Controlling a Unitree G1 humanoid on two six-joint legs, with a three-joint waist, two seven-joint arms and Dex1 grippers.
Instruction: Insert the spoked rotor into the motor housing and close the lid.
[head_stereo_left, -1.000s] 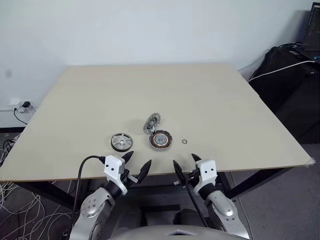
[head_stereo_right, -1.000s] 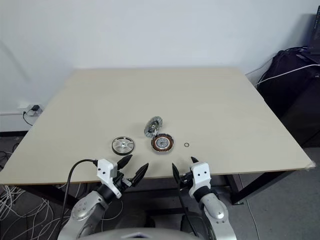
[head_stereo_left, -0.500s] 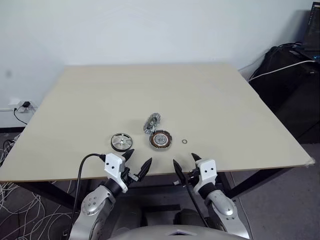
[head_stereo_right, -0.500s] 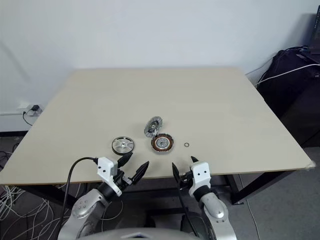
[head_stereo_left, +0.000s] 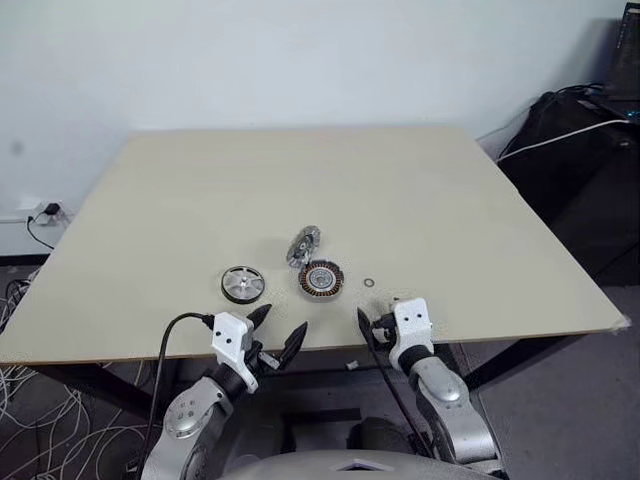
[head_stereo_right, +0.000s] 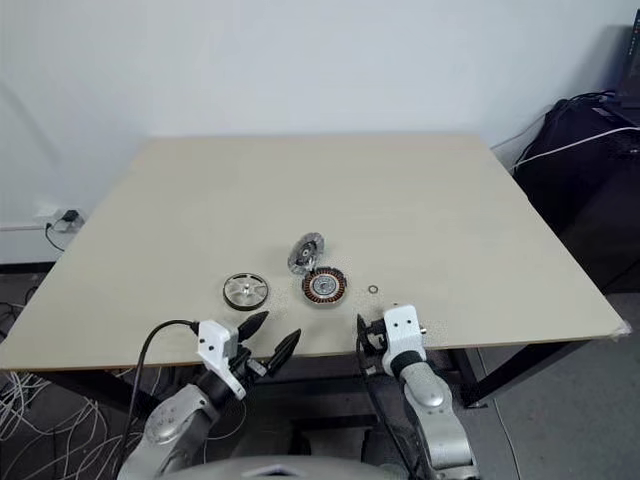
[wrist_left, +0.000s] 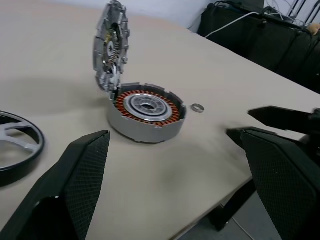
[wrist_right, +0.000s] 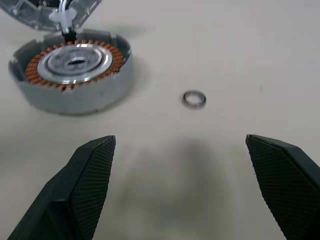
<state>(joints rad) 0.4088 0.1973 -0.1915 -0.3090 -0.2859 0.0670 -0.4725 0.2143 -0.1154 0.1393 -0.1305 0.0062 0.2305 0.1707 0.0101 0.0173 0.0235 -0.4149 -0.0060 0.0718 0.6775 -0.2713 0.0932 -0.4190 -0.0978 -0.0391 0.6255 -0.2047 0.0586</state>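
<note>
The spoked rotor (head_stereo_left: 242, 283) lies flat on the table, silver with a dark rim, left of the motor housing (head_stereo_left: 321, 279). The housing shows its copper windings around a pale centre (wrist_right: 75, 70). The silver lid (head_stereo_left: 303, 245) stands nearly upright at the housing's far edge, its inner face (wrist_left: 110, 45) visible. My left gripper (head_stereo_left: 280, 325) is open at the table's near edge, just short of the rotor. Open as well, my right gripper (head_stereo_left: 375, 322) is tipped down over the near edge, in front of the housing and the ring, empty.
A tiny loose washer ring (head_stereo_left: 369, 283) lies right of the housing (wrist_right: 194, 98). The beige table (head_stereo_left: 400, 190) has wide bare room behind the parts. Black bags and cables (head_stereo_left: 580, 130) stand at the right; wires (head_stereo_left: 30, 215) hang at the left.
My right gripper has moved forward over the table's near edge and tipped downward. The left gripper and the parts have stayed put.
</note>
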